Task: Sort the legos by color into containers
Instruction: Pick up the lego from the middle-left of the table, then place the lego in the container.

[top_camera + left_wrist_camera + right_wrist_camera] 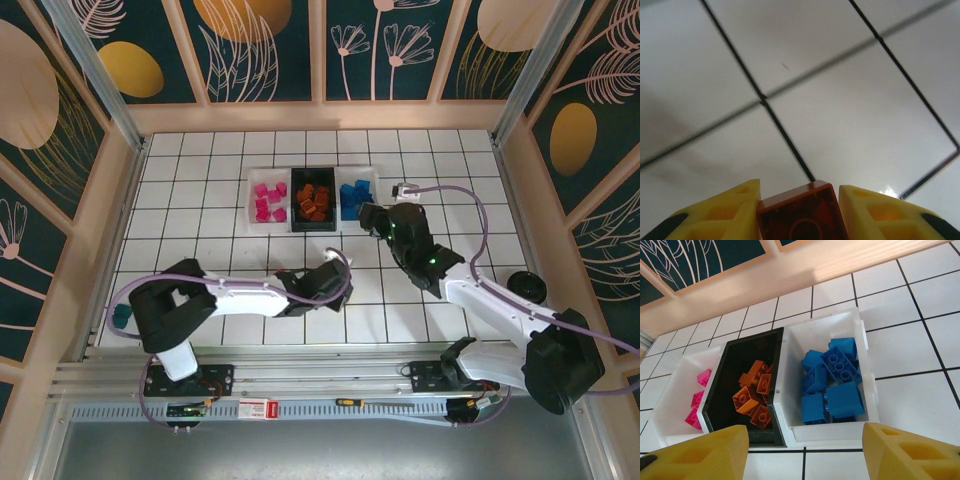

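Three containers stand side by side at the back of the tiled table: a white bin (pixel 252 178) with pink legos (pixel 268 200), a black bin (pixel 720 390) with orange legos (pixel 754 392), and a white bin (pixel 790 390) with blue legos (pixel 832 377). My left gripper (pixel 335 262) is low over the tiles in front of the bins. Its yellow fingers (pixel 735 210) are closed on an orange lego (pixel 802 215), which shows its hollow underside. My right gripper (pixel 368 218) hovers open just in front of the blue bin with nothing between its fingers (pixel 900 450).
A small teal object (pixel 120 317) lies at the table's left edge beside the left arm. At the right edge sits a black round part (pixel 527 285). A purple cable (pixel 470 215) loops over the right arm. Wooden walls enclose the table.
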You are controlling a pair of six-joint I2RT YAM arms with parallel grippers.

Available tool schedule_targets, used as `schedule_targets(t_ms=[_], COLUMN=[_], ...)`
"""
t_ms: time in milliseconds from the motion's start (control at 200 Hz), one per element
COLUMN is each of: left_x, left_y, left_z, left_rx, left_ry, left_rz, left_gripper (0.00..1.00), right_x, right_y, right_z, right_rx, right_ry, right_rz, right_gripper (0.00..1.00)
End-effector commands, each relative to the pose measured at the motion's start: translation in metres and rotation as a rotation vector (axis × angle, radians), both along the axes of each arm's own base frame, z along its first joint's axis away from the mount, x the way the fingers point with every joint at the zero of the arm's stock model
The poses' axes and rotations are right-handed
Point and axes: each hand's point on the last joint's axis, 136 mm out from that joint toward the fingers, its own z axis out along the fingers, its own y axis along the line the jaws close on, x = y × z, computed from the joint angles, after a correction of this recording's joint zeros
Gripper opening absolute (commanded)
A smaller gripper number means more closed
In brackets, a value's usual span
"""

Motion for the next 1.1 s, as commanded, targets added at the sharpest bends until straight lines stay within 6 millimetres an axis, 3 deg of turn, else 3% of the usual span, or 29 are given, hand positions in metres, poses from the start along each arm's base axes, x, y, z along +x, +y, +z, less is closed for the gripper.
schedule_targets(t_ms=[0,175,300,325,556,801,921,1006,1091], left_x=[0.040,0.106,0.153,0.161,0.230,0.267,0.273,0.272,0.265], left_y=[0.021,0.033,0.040,0.040,0.050,0.057,0.053,0.050,0.047], left_z=[0.043,0.093,0.106,0.096,0.080,0.064,0.067,0.085,0.116], left_rx=[-0.092,-0.191,-0.200,-0.179,-0.124,-0.091,-0.098,-0.138,-0.203], left_ry=[-0.076,-0.136,-0.156,-0.144,-0.129,-0.099,-0.093,-0.106,-0.136], left_rz=[0.109,0.200,0.256,0.264,0.347,0.393,0.390,0.381,0.358], left_gripper=[0.34,0.33,0.33,0.33,0.32,0.34,0.48,0.64,0.70], right_x=[-0.004,-0.012,-0.019,-0.021,-0.041,-0.077,-0.095,-0.103,-0.104], right_y=[-0.008,-0.007,-0.007,-0.007,0.013,0.069,0.099,0.117,0.131], right_z=[-0.001,-0.022,-0.035,-0.037,-0.054,-0.059,-0.069,-0.080,-0.091], right_rx=[0.030,0.020,0.014,0.013,0.010,-0.004,-0.061,-0.104,-0.135], right_ry=[-0.003,0.045,0.073,0.078,0.112,0.096,0.096,0.110,0.131], right_rz=[-0.028,-0.006,0.004,0.010,0.129,0.401,0.522,0.581,0.612], right_gripper=[0.61,0.60,0.59,0.59,0.59,0.59,0.60,0.61,0.61])
